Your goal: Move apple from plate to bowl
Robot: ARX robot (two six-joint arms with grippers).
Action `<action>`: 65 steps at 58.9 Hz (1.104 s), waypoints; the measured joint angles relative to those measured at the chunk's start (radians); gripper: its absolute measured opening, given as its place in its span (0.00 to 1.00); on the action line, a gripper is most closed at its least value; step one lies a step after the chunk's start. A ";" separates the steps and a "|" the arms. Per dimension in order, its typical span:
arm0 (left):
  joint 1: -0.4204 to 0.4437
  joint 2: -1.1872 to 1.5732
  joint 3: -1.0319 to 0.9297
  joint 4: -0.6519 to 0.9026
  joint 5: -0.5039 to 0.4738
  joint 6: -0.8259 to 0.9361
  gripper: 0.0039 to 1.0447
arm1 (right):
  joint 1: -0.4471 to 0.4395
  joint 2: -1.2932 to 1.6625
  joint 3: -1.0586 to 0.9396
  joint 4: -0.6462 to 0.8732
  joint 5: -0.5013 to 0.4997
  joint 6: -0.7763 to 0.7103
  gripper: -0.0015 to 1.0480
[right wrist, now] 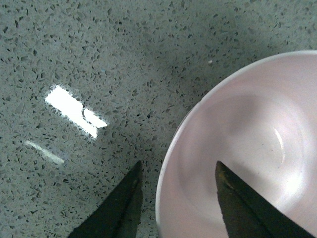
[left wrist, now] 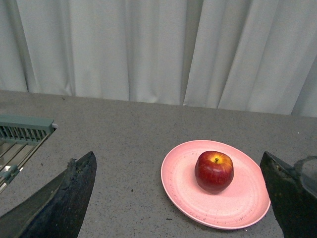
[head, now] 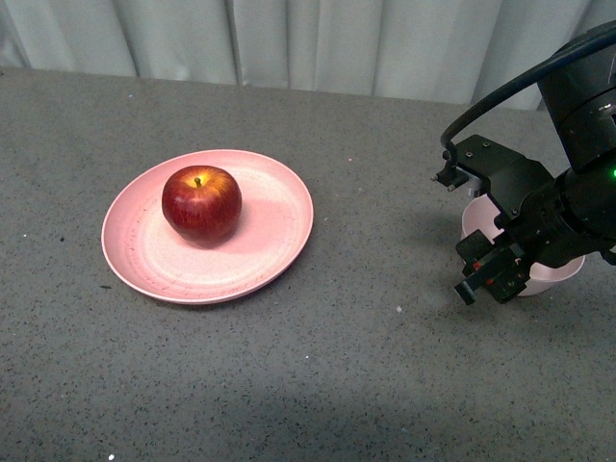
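Observation:
The dark-red apple point(head: 201, 202) sits upright on the wide salmon-pink plate point(head: 274, 231) at the table's left middle; both also show in the left wrist view, the apple point(left wrist: 214, 171) on the plate point(left wrist: 183, 186). The pale-pink bowl point(head: 553, 274) stands at the right, mostly hidden behind my right arm. My right gripper point(head: 486, 274) is open over the bowl's near rim; in the right wrist view point(right wrist: 176, 173) its jaws straddle the bowl's rim point(right wrist: 166, 163), one inside, one outside. My left gripper point(left wrist: 178, 198) is open and empty, well short of the plate.
A grey-green rack point(left wrist: 22, 131) sits at the left edge of the left wrist view. White curtains point(head: 318, 38) hang behind the speckled grey table point(head: 366, 366). A black cable point(head: 500, 91) arcs above the right arm.

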 joint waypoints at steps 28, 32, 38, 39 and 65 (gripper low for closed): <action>0.000 0.000 0.000 0.000 0.000 0.000 0.94 | 0.001 -0.043 0.002 -0.018 -0.029 -0.044 0.01; 0.000 0.000 0.000 0.000 0.000 0.000 0.94 | 0.014 -0.070 0.005 -0.026 -0.058 -0.059 0.01; 0.000 0.000 0.000 0.000 0.000 0.000 0.94 | 0.056 -0.085 0.035 -0.040 -0.117 -0.075 0.01; 0.000 0.000 0.000 0.000 0.000 0.000 0.94 | 0.069 -0.084 0.044 -0.042 -0.127 -0.075 0.01; 0.000 0.000 0.000 0.000 0.000 0.000 0.94 | 0.227 0.042 0.176 -0.095 -0.193 -0.007 0.01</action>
